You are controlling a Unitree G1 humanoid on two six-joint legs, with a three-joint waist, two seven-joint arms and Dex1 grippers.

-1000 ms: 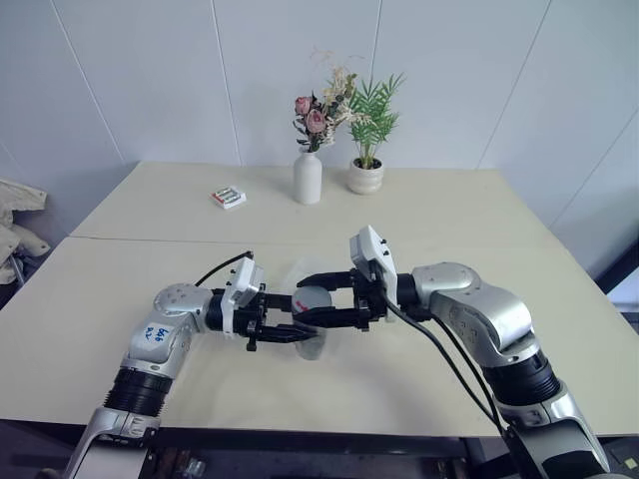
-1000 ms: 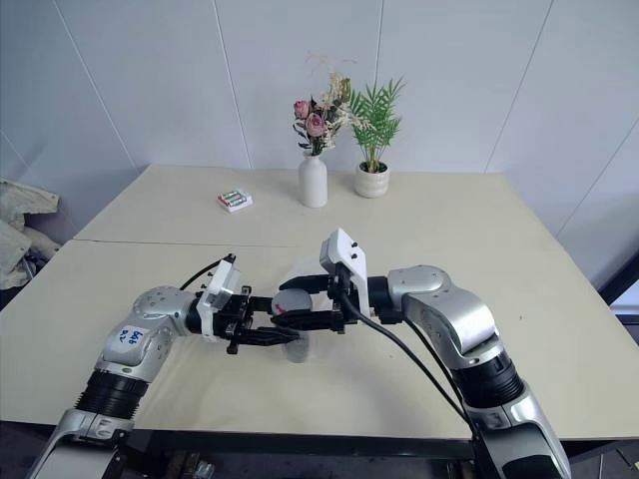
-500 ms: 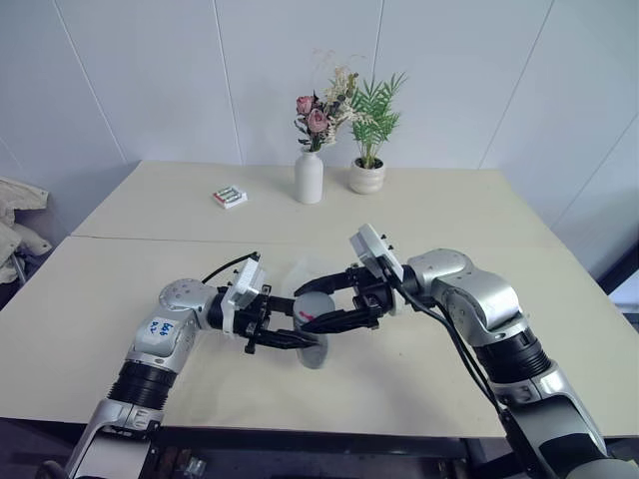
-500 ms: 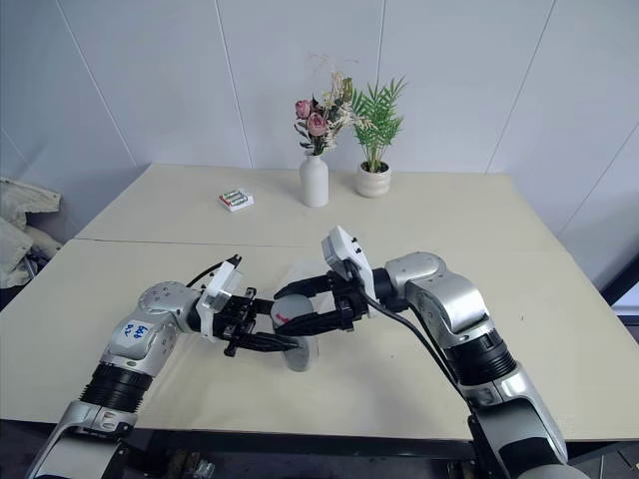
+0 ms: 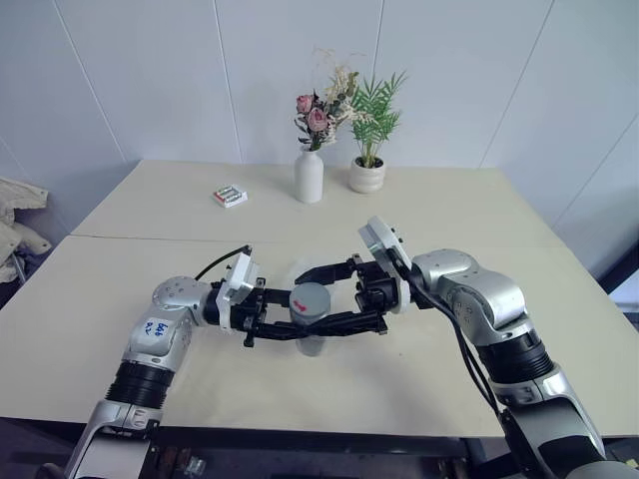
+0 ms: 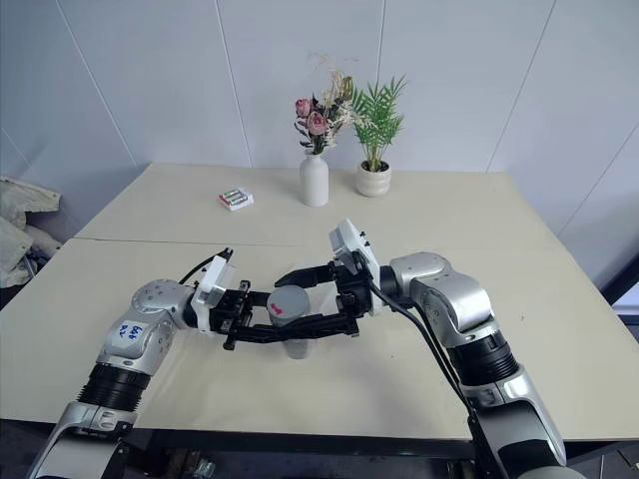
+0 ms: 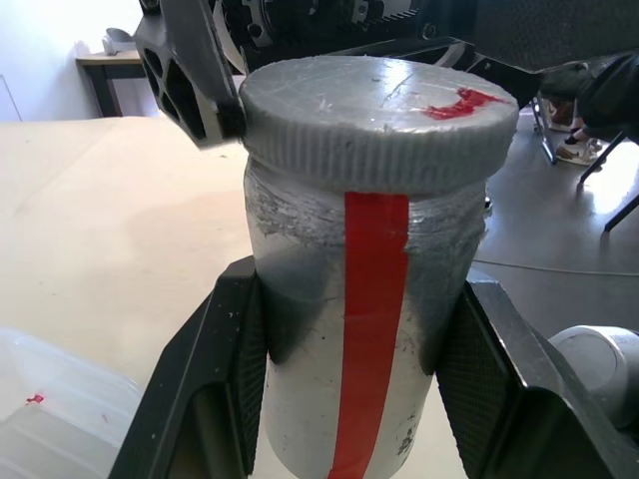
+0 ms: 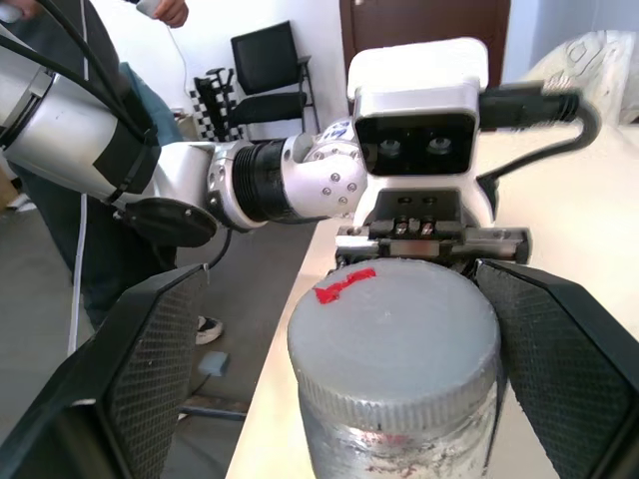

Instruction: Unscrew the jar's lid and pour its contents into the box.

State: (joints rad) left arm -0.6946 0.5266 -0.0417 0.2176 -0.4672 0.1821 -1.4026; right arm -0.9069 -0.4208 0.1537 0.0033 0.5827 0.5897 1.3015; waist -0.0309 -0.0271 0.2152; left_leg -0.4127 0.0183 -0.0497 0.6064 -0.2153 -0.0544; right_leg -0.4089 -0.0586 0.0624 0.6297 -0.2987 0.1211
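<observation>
Being gripped around its body by the closed left gripper [image 5: 285, 324], the jar [image 7: 364, 329] is being held upright just above the table [image 5: 419, 215], near the front edge. The lid [image 5: 311, 298] is still being carried on the jar's mouth, so the unscrewing is judged unfinished, and the pouring is still left. The right gripper [image 5: 334, 296] is being held wide open around the lid, one black finger right against the rim and the other standing apart from it; a fresh grip is probably being prepared. The contents cannot be made out. A corner of the clear box [image 7: 60, 424] is being shown beside the jar. Farther off, at about eleven o'clock, a small pack [image 5: 229, 196] is lying; at twelve o'clock a white vase [image 5: 308, 177] and a potted plant [image 5: 366, 172] are standing before the white wall.
</observation>
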